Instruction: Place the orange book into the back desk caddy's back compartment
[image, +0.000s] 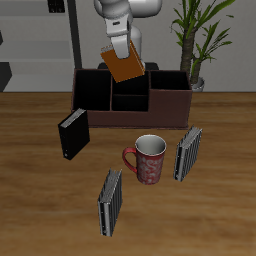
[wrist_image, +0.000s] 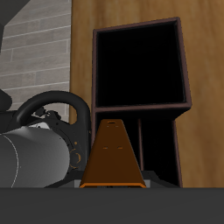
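From the front, the gripper (image: 120, 48) holds the orange book (image: 125, 65) tilted in the air above the caddy (image: 168, 104), roughly over its middle section, clear of the walls. A mug (image: 149, 158), a black book (image: 73, 133) and two striped books (image: 110, 201) stand nearer.

From the wrist, the jaws are closed on the book (wrist_image: 113, 157), which hangs toward the dark cells. It looks thin, stiff and light; a grip on the flat covers near one end should leave the free edge to enter the narrow back compartment (image: 128, 84).
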